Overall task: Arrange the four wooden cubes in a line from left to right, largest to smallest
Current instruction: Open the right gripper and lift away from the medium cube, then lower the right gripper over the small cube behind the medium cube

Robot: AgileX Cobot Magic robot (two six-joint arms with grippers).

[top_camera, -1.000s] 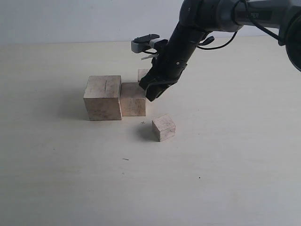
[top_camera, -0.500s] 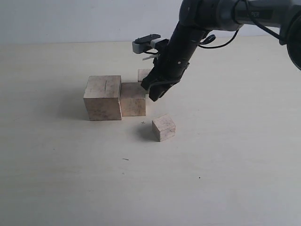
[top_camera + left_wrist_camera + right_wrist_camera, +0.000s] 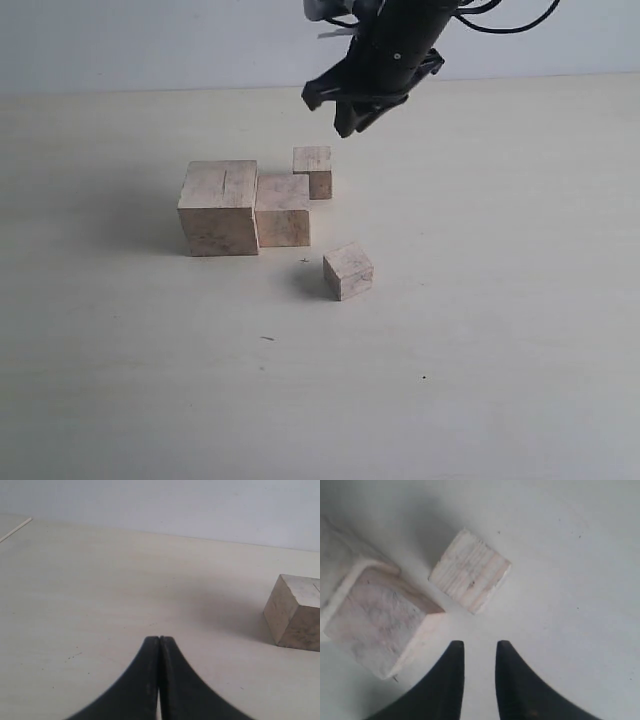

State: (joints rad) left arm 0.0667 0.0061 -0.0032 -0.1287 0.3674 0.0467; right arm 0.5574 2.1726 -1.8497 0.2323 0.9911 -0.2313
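Tabletop [image 3: 500, 350] | right end effector [image 3: 477, 646] aloft, parted, empty | left end effector [image 3: 159, 641] clenched

Robotics lab, test bench: from where I stand, a black robot arm [image 3: 392, 60] hangs over a wide, pale tabletop [image 3: 480, 340] set against a plain light-blue wall [image 3: 150, 45]. The props laid out on the table are four unpainted wooden cubes [image 3: 219, 208] in graded sizes. The machine, the plain work surface and the simple blocks point to a research or testing room, not a home, kitchen or shop.
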